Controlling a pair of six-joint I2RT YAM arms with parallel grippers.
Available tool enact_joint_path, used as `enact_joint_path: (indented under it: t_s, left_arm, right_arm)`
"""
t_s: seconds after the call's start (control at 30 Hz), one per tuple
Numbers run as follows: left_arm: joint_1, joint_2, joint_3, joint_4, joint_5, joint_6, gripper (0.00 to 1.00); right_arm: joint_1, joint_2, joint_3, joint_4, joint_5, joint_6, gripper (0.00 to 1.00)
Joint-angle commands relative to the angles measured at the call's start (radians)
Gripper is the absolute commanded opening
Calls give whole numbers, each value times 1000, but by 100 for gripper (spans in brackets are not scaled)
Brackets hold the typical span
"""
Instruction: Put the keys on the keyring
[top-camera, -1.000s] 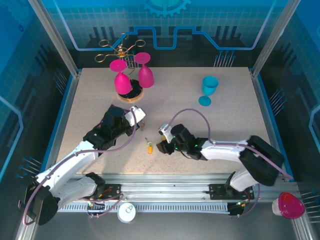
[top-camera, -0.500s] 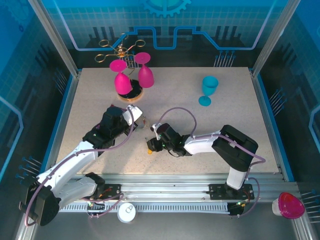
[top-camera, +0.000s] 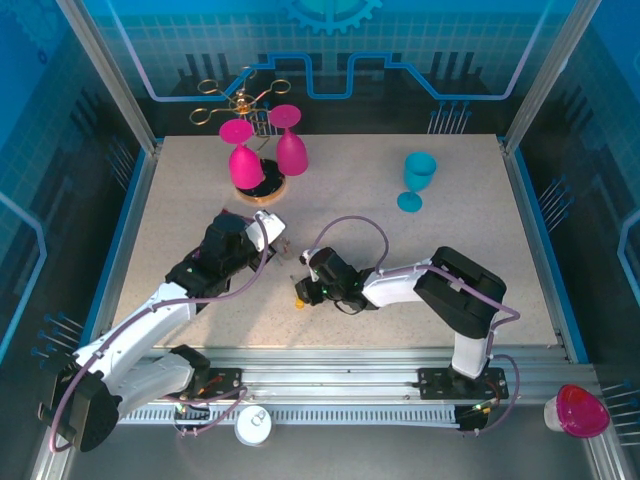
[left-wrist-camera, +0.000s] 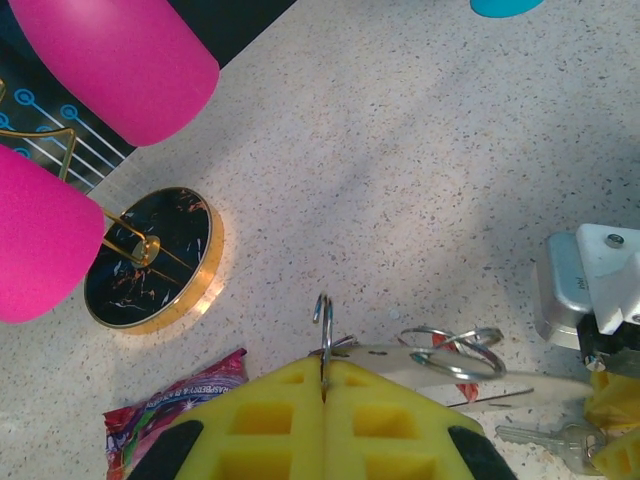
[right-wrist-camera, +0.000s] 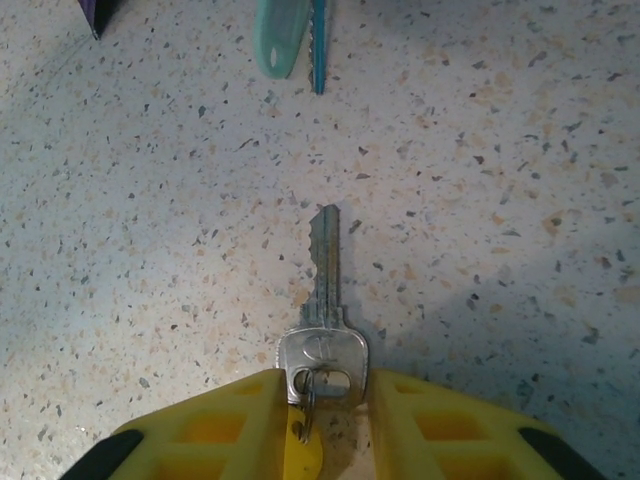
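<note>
Pinching an upright metal loop of the keyring (left-wrist-camera: 322, 318), the left tool (left-wrist-camera: 323, 378) is gripping it with fingers closed. The right tool (right-wrist-camera: 322, 392) is straddling the head of a key (right-wrist-camera: 325, 290) lying flat on the tabletop (right-wrist-camera: 500, 200), blade pointing away; whether it is clamping cannot be told.

Speckled beige table (top-camera: 499, 255) inside a blue-lit enclosure.
Beyond the left gripper (top-camera: 281, 242) rises a dark back wall (top-camera: 400, 60) with glowing blue circuit lines and a gear motif; aluminium posts (top-camera: 110, 75) frame the corners, and a slotted metal rail (top-camera: 340, 360) runs along its near side.
</note>
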Motion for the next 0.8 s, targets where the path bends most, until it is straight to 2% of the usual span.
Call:
enact_joint_path:
  t_s: [0.0,0.1,0.27,0.53,0.77]
  left_arm:
    - [7,-24,-10,37,20,-12,0]
    - [8,-24,-10,36,19,-9,0]
    - [6,-25,-12,36,14,-6,0]
    - [6,-36,-19,43,52,8,0]
    - [6,-30,-19,27,131,23,0]
  right_arm:
    - [14,25,19,-30,-9,-1,24]
    - [14,29,19,-29,-21,-9,19]
    - [13,12,13,-13,-26,-9,1]
    - [1,-189,-123,76,-25,-86,0]
    - [-53,-297,-193,-130,-62,-106,0]
